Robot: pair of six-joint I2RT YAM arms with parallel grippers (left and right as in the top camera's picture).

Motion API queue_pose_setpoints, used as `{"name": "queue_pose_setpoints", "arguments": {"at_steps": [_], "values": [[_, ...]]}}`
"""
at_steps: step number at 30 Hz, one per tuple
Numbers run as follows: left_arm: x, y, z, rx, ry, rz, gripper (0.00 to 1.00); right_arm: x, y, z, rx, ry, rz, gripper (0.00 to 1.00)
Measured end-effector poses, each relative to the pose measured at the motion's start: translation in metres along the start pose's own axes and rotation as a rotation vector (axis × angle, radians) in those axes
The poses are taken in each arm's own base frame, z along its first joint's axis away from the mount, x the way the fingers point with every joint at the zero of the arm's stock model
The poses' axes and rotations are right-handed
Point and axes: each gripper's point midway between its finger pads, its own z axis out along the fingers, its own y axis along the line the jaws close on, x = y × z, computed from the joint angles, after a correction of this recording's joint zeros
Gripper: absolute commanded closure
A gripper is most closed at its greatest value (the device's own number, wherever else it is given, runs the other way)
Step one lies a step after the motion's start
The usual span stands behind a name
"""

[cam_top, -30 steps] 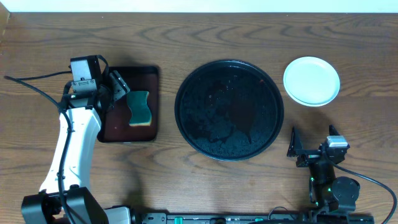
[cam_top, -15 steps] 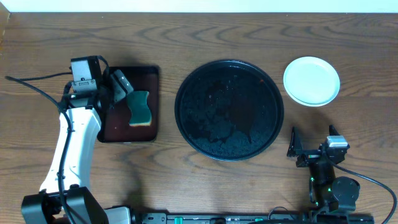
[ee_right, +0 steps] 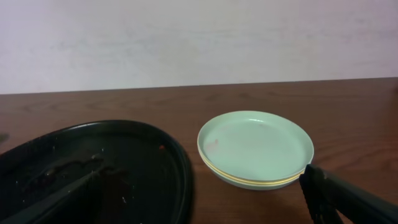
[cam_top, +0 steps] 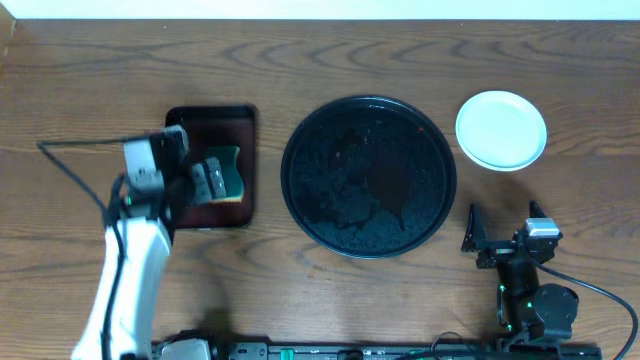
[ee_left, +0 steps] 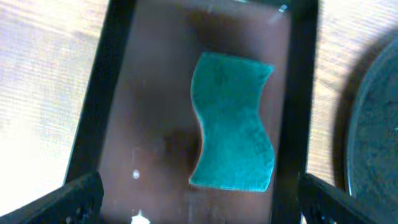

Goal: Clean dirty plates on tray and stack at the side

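Note:
The plates (cam_top: pixel 501 130) sit stacked on the wood right of the tray. In the right wrist view the stack (ee_right: pixel 255 146) shows a pale top plate with a faint red smear and a yellow rim beneath. The large round black tray (cam_top: pixel 368 176) holds no plates, only wet smears; it also shows in the right wrist view (ee_right: pixel 93 168). My left gripper (cam_top: pixel 200 175) is open over the small brown tray, just short of the green sponge (ee_left: pixel 233 121). In its wrist view the left gripper (ee_left: pixel 200 190) holds nothing. My right gripper (cam_top: pixel 500 238) is open and empty at the front right, also seen in its wrist view (ee_right: pixel 199 199).
The small rectangular dark-brown tray (cam_top: pixel 215 135) holds the sponge (cam_top: pixel 229 172) at the left; it also shows in the left wrist view (ee_left: pixel 149 124). A cable trails from the left arm across the table's left side.
My left arm has swung toward the front and right, bringing its open gripper over the brown tray beside the sponge. The right arm, plates and black tray have not moved.

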Motion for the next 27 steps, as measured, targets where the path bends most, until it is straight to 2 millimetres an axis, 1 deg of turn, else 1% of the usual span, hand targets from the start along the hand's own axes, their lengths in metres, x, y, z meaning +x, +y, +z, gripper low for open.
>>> {"name": "queue_pose_setpoints", "arguments": {"at_steps": [2,6,13,22,27], "values": [[0.002,-0.001,-0.004,0.009,-0.048,0.016,0.00,0.000,0.000,0.000,0.001,0.000,0.000,0.01],[0.008,-0.002,-0.013,0.023,-0.197,0.052,0.00,0.000,0.000,0.000,0.003,0.000,0.000,0.01],[0.023,-0.002,-0.027,0.036,-0.402,0.086,0.00,0.000,-0.001,0.000,0.003,0.000,-0.001,0.01],[0.037,-0.002,-0.044,0.036,-0.566,0.139,0.01,0.000,-0.001,0.000,0.003,0.001,-0.001,0.01],[0.039,-0.003,-0.051,0.034,-0.638,0.162,0.00,0.000,-0.001,0.000,0.003,0.000,-0.003,0.01]]}}
